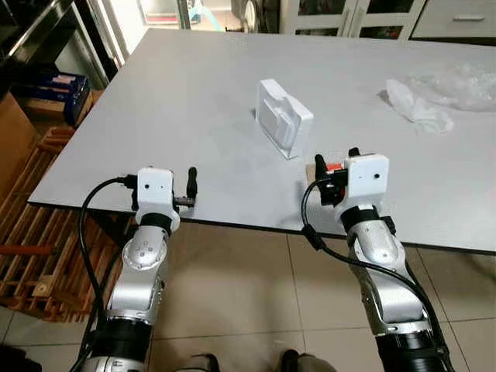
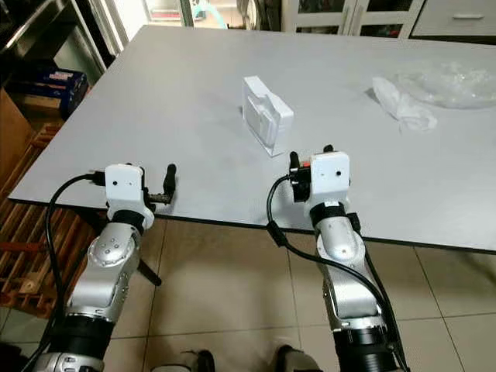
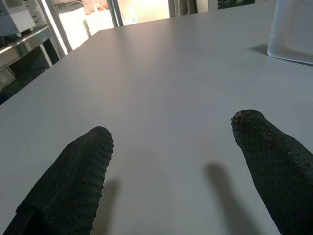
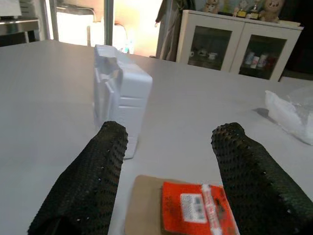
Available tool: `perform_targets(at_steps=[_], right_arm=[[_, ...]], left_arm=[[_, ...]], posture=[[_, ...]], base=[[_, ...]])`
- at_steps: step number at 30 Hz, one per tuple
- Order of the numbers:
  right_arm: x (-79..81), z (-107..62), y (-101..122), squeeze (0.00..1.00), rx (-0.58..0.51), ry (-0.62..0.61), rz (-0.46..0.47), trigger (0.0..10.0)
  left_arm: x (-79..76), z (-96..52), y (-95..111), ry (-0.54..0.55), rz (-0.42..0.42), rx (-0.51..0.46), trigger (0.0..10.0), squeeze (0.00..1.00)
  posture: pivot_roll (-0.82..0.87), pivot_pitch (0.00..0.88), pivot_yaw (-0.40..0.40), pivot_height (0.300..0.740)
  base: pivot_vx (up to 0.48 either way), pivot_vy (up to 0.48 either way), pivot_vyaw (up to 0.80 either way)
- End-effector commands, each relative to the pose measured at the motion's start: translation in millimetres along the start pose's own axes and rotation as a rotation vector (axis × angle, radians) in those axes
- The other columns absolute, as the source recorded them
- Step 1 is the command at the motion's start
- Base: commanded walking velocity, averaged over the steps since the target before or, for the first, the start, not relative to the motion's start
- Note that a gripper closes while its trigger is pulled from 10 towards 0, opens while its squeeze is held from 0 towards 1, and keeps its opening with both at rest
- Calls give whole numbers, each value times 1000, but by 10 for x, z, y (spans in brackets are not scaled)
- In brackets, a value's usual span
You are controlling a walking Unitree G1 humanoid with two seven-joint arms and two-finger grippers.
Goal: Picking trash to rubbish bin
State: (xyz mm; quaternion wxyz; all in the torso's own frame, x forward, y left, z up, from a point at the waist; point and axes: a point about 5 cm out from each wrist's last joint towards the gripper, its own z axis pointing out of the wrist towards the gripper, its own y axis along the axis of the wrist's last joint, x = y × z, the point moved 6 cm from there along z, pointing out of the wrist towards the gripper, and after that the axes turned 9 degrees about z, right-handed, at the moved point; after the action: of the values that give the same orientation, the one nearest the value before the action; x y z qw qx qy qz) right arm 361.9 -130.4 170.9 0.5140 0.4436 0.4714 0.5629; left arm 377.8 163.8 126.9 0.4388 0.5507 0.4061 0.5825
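On the grey table [image 1: 194, 93] a white moulded packaging tray [image 1: 284, 118] stands on its edge near the middle. A crumpled clear plastic bag [image 1: 434, 97] lies at the far right. A small brown card with a red label [image 4: 195, 208] lies flat at the table's near edge. My right gripper [image 1: 337, 160] hovers open well above the table near that card, and the white tray [image 4: 120, 98] stands a little beyond. My left gripper [image 1: 192, 186] is open over bare table at the near left edge, holding nothing.
A wooden slatted rack [image 1: 31, 232] stands on the floor left of the table. A blue box [image 1: 58, 89] sits on a low shelf behind it. White cabinets [image 1: 349, 15] line the far wall. Tiled floor [image 1: 256, 294] lies below the table's front edge.
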Motion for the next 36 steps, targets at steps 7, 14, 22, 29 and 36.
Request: perform_targets(at_steps=[7, 14, 22, 29, 36], right_arm=[[-45, -16, -1, 0, -6, -20, 4, 10000], [-24, 3, 6, 0, -8, -22, 8, 10000], [9, 20, -13, 0, -4, -20, 32, 10000], [81, 16, -56, 0, 14, -5, 104, 10000], [32, 46, -102, 0, 42, -54, 157, 10000]], left_arm=[[10, -10, 21, -3, 6, -3, 10000, 0], [14, -21, 10, -1, -2, 1, 10000, 0], [44, -55, 9, 0, -2, -1, 10000, 0], [89, -67, 3, 9, 8, 5, 10000, 0], [87, -78, 6, 8, 10, 9, 10000, 0]], posture=[[-10, 137, 28, 740], [-3, 142, 25, 740], [15, 147, 27, 740], [32, 150, 29, 740], [37, 149, 31, 740]], base=[[480, 0, 0], [443, 0, 0], [0, 0, 0], [0, 0, 0], [0, 0, 0]])
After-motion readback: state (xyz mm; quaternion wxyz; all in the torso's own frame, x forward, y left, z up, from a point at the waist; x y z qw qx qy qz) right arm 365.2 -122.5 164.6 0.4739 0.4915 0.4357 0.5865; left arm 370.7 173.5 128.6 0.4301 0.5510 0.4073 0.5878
